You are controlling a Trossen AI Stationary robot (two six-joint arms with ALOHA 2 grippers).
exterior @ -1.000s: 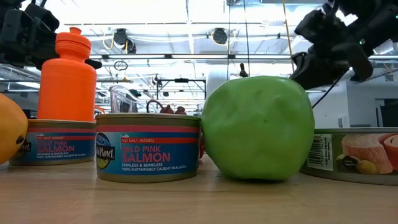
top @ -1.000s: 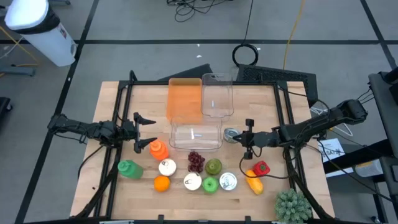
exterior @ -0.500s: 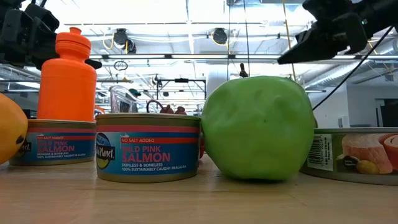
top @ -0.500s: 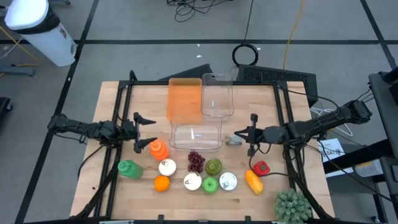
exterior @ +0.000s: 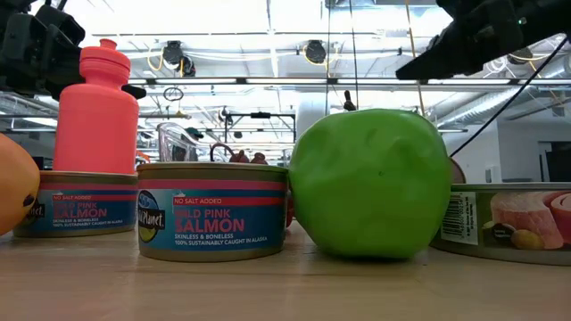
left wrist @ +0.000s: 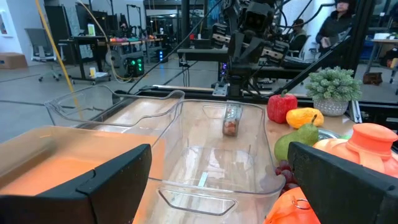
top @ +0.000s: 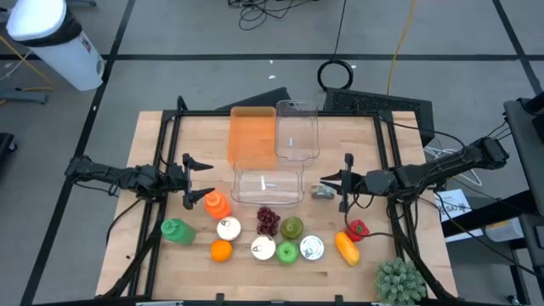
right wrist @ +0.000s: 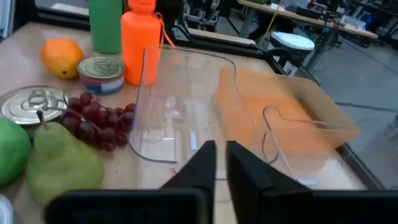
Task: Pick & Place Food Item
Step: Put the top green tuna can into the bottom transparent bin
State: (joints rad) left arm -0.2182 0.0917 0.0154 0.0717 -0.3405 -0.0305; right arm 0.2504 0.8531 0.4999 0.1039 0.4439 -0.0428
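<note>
A tin can (top: 321,192) stands up on its edge just right of the low clear tub (top: 268,184); through the tub the left wrist view shows the can (left wrist: 231,120) narrow and tall. My right gripper (top: 328,181) reaches in from the right with its tips over the can's top, fingers almost together (right wrist: 221,152). In the low view the right gripper (exterior: 401,76) is high and the can is hidden. My left gripper (top: 208,178) waits open at the table's left, level, facing the tub. My right gripper is above the can, clear of it, fingers nearly level and coming from the table's right. The can is on edge below the fingertips.
An orange tub (top: 252,134) and a second clear tub (top: 297,130) stand at the back. Along the near side lie grapes (top: 268,221), a pear (top: 292,227), a green apple (top: 287,252), several cans, an orange bottle (top: 217,204), a red pepper (top: 357,228) and a plant (top: 399,280).
My right gripper has risen and tipped up toward level. The can, which lay flat under its fingers, has turned up onto its edge and shifted a little toward the near side.
</note>
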